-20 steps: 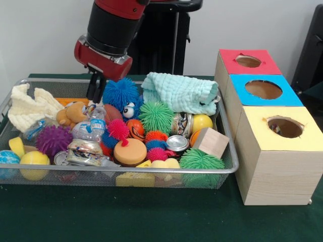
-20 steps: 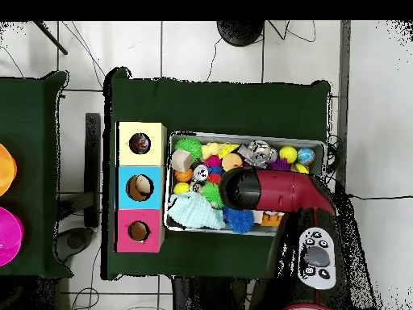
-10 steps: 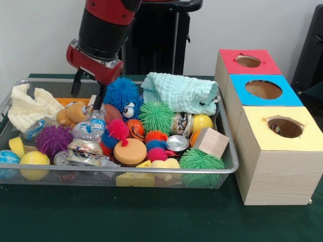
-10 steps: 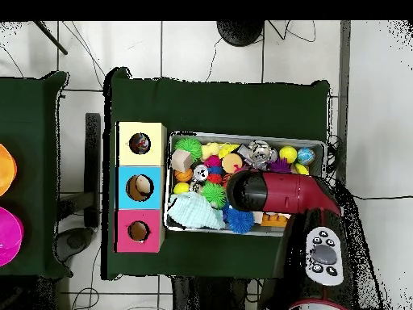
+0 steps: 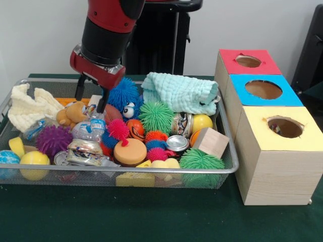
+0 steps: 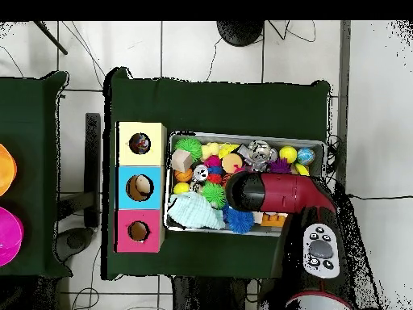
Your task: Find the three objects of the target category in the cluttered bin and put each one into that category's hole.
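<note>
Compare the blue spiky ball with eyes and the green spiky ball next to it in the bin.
The blue spiky ball is bigger than the green spiky ball. The blue one has googly eyes at its front; the green one shows none. The blue one sits further back, right beside the open pincer; the green one lies toward the middle, below the pale cloth. Both are round with soft spikes.

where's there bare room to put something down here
Bare green tablecloth lies in front of the mesh bin and the yellow box. Inside the bin it is crowded edge to edge with toys, and the open gripper hangs over its back left part.
</note>
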{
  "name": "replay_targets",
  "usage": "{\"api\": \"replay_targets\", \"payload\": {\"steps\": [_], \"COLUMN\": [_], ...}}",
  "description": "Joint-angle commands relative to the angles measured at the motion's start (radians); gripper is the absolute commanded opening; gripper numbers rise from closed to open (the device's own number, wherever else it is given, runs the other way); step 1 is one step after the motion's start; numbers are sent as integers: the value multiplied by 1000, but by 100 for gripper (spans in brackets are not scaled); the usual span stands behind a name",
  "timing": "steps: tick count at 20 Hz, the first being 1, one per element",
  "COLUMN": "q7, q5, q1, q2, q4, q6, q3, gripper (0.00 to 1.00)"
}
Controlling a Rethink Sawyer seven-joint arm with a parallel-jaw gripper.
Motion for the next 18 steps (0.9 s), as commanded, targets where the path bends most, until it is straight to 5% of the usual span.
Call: {"api": "replay_targets", "payload": {"steps": [1,18], "q7": [-142,-156], "q5": [-92,-183], "q1": [-17,-29], "q2": [58,127], "q4": [31,-8], "q6": [68,100], "q3": [80,77], "gripper": [100,100]}}
